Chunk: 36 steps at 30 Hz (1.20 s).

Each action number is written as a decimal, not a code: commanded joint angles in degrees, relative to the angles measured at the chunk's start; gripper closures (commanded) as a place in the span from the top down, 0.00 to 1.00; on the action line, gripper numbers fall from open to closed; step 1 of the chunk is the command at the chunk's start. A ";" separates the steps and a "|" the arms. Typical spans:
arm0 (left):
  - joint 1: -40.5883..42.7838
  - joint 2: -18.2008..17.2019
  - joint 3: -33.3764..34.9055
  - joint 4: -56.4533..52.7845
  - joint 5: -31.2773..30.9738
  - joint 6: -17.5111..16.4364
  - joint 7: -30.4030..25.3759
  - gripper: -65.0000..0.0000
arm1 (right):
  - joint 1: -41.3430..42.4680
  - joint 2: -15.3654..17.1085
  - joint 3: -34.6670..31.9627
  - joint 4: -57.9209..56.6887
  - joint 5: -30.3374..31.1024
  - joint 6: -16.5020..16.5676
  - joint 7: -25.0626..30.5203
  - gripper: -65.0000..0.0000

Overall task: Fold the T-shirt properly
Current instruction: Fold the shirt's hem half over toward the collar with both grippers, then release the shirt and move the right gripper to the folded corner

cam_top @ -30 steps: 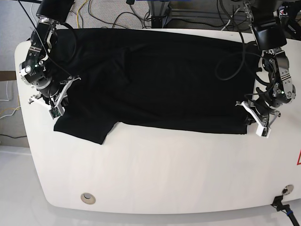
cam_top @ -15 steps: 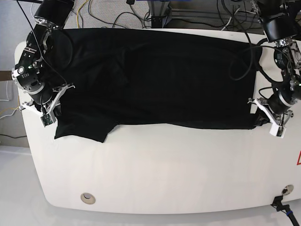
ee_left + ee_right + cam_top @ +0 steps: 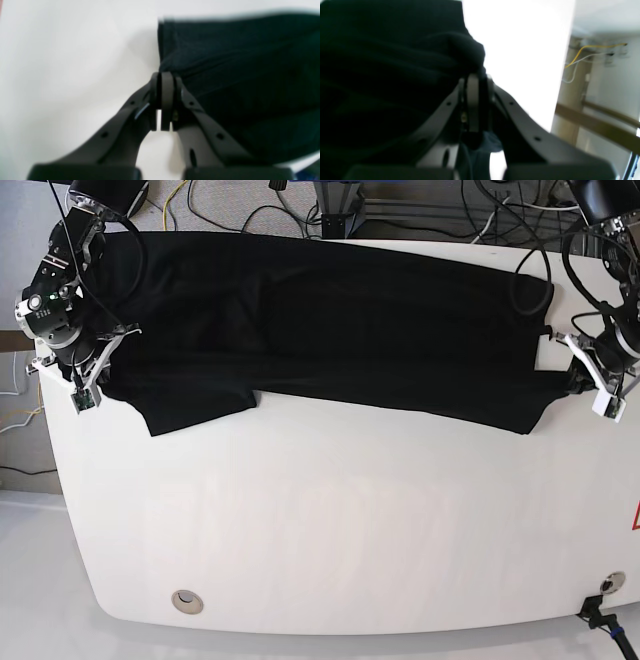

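The black T-shirt (image 3: pixel 330 330) lies stretched lengthwise across the far part of the white table (image 3: pixel 330 520), with one short sleeve (image 3: pixel 195 408) poking toward the front at the left. At the table's right edge my left gripper (image 3: pixel 572 383) is shut on the shirt's corner. The left wrist view shows its fingertips (image 3: pixel 167 82) pinched together on the T-shirt's (image 3: pixel 237 75) edge. My right gripper (image 3: pixel 98 380) is shut on the shirt's left end. In the right wrist view, bunched T-shirt (image 3: pixel 382 62) cloth sits clamped between its fingertips (image 3: pixel 472 85).
A round hole (image 3: pixel 187 601) sits near the table's front left edge, and a cable plug (image 3: pixel 600 612) at the front right corner. A red warning mark (image 3: pixel 635 516) shows at the right edge. Cables (image 3: pixel 250 210) lie on the floor behind the table.
Both grippers have moved outward and toward the table's back edge, each holding its end of the shirt. The cloth is pulled longer and flatter, and its front edge has shifted back.
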 commanded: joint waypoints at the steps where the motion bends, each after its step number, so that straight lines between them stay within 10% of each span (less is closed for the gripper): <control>1: 0.52 -1.69 -1.48 2.34 -0.15 0.22 -1.30 0.00 | -1.13 0.80 0.35 0.97 -0.57 -0.07 0.64 0.00; 7: 3.15 -3.18 -1.30 2.51 0.02 0.39 -0.51 0.00 | -4.03 0.71 0.08 0.79 -0.48 -0.07 0.64 0.07; 11: 0.16 -6.08 2.13 2.60 4.16 0.57 4.33 0.68 | -6.05 0.98 0.08 1.06 -0.57 -0.07 0.64 0.48; 14: -3.79 -6.08 2.57 2.69 9.69 0.22 6.44 0.90 | -6.23 1.07 0.26 1.67 -0.57 -0.07 0.64 0.62; 25: -12.50 -0.19 6.52 4.54 11.01 0.22 6.96 0.90 | 8.28 2.56 0.61 -5.62 -0.57 -0.07 1.17 0.63; 36: -10.83 3.15 9.69 4.97 11.01 0.22 6.88 0.90 | 20.59 0.71 0.08 -36.57 -0.83 -0.07 15.85 0.63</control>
